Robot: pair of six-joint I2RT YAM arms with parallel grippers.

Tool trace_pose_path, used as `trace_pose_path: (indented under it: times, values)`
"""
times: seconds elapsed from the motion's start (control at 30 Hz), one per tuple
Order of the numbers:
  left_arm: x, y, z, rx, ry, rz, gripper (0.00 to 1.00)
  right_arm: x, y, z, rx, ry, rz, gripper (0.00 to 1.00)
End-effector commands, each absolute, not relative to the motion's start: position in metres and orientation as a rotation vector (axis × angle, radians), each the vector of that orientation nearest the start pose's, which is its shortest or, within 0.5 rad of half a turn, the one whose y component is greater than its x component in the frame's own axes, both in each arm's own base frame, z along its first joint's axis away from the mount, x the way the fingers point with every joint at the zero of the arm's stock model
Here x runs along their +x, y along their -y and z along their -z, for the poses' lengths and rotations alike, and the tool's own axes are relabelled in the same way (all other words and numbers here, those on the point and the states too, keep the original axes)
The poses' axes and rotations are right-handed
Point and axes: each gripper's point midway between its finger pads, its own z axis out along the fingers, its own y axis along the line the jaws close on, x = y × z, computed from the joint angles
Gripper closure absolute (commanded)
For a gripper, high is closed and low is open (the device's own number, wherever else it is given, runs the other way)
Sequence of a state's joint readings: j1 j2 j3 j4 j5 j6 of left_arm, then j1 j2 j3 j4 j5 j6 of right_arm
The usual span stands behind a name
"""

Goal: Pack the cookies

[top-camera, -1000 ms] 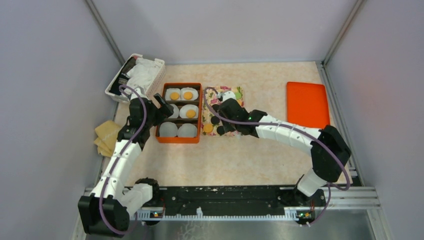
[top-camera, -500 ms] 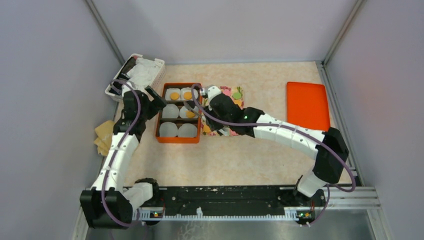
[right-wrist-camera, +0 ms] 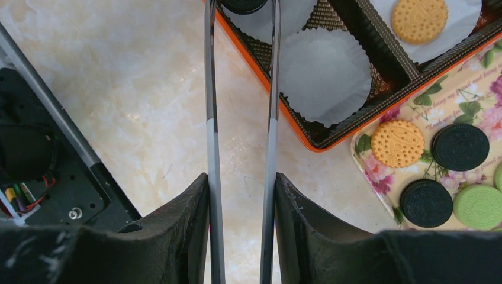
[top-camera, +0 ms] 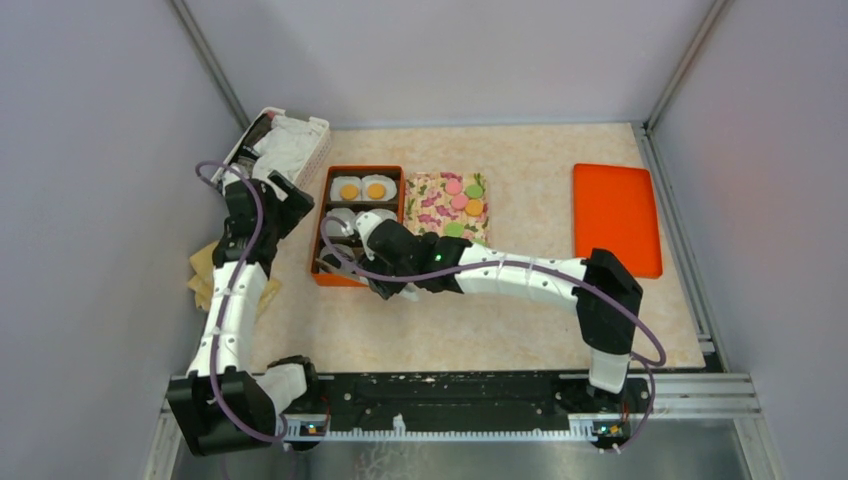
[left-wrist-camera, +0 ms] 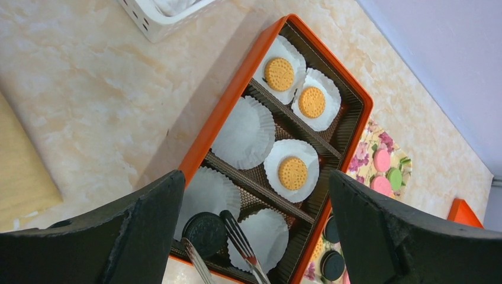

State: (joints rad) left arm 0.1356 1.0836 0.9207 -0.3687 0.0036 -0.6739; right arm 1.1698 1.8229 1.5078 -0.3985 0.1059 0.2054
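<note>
grips metal tongs (right-wrist-camera: 271,89) in right pincer (right-wrist-camera: 240,198); pins black cookie (left-wrist-camera: 204,232) between tong tips over near-left paper cup (left-wrist-camera: 204,189) of orange box (left-wrist-camera: 219,118). holds left pincer (left-wrist-camera: 254,177) wide open, empty, beside box. shows other cookies (right-wrist-camera: 396,143) on floral tray (right-wrist-camera: 368,161).

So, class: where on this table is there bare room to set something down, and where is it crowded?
Bare table lies between the floral tray and the orange lid, along the far wall behind them, and near the arm bases. It is crowded on the left, where the basket, cookie box, napkins, left end effector and the tongs meet.
</note>
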Motion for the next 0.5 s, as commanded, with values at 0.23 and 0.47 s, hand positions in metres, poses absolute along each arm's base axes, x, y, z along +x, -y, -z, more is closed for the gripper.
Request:
trace_pose_path:
  times: [0.23,0.47]
  values:
    - [0.352,-0.015,-0.214,-0.784,-1.927,0.381,0.04,0.216,-0.471,-0.167,-1.038,-2.040,-0.587,1.00]
    - [0.361,-0.015,-0.209,-0.774,-1.945,0.380,0.04,0.225,-0.477,-0.152,-1.070,-2.059,-0.516,1.00]
